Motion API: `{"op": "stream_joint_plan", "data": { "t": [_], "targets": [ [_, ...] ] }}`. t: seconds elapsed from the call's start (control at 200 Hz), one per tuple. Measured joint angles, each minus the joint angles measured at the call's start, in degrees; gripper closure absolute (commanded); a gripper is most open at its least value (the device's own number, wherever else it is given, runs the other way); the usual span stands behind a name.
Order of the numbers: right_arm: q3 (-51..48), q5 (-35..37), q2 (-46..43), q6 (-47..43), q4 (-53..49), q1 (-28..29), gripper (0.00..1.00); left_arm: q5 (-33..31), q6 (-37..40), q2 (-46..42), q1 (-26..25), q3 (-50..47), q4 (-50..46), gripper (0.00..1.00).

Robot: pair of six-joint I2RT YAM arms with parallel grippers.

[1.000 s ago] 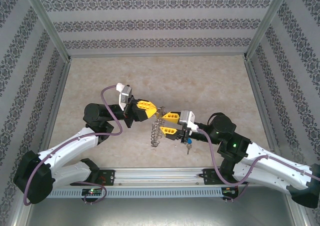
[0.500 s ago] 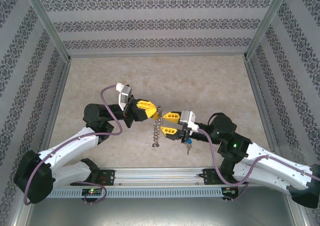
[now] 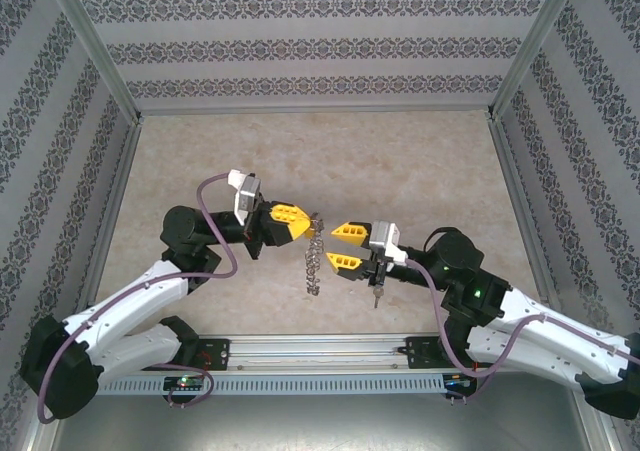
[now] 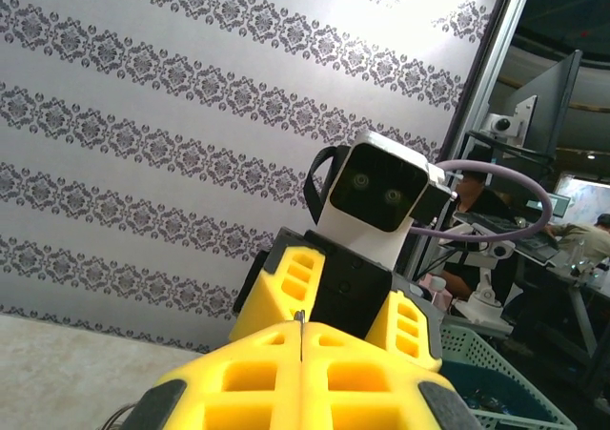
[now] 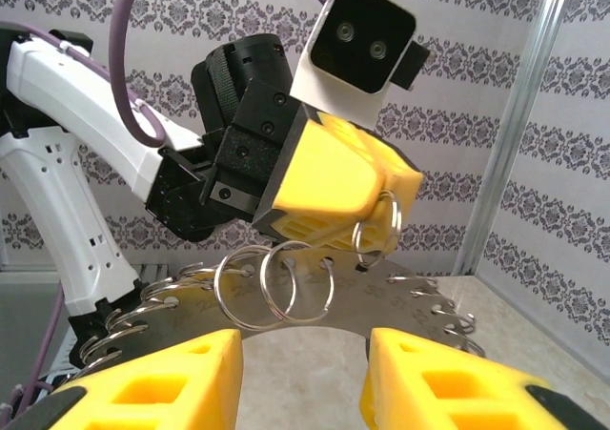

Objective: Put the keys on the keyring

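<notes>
Keyring (image 3: 314,256): hangs edge-on just below the centre of the top view, clear of the table. In the right wrist view it is a flat grey arc across the lower middle of the frame.
Look: dull grey plate with a wide central hole. Its rim is fringed with thin wire loops (image 5: 274,282), several of them overlapping.
Handling: probably light and stiff. The smooth plate looks prone to slipping, and the loops seem springy, free to swing and apt to snag.
Where to hold: on the flat plate between loops, leaving the loops free for threading.
Left gripper (image 3: 305,221): closed tight on the ring's upper edge, left of centre in the top view.
Right gripper (image 3: 338,247): jaws apart with nothing between them, just right of the ring, tips facing it.
Keys: one is in sight. A small dangling piece (image 3: 377,293) under the right wrist is a key.
Table (image 3: 400,161): pale and mottled, below both arms.
</notes>
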Motion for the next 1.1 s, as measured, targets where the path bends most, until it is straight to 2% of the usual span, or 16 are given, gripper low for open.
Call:
{"op": "stream_joint_plan", "data": {
  "t": [0.405, 0.674, 1.099],
  "targets": [
    [-0.5, 1.6, -1.5, 0.7, -2.1, 0.0, 0.61, -0.9, 6.5, -4.6, -0.1, 0.6, -10.8, 1.0],
    [0.1, 1.6, 4.1, 1.3, -2.1, 0.0, 0.66, -1.4, 10.1, -5.4, -1.1, 2.4, -16.6, 1.0],
    [1.8, 0.5, 8.6, 1.6, -1.5, 0.0, 0.7, -7.7, 24.5, -7.7, -6.9, 7.0, -34.0, 1.0]
  ]
}}
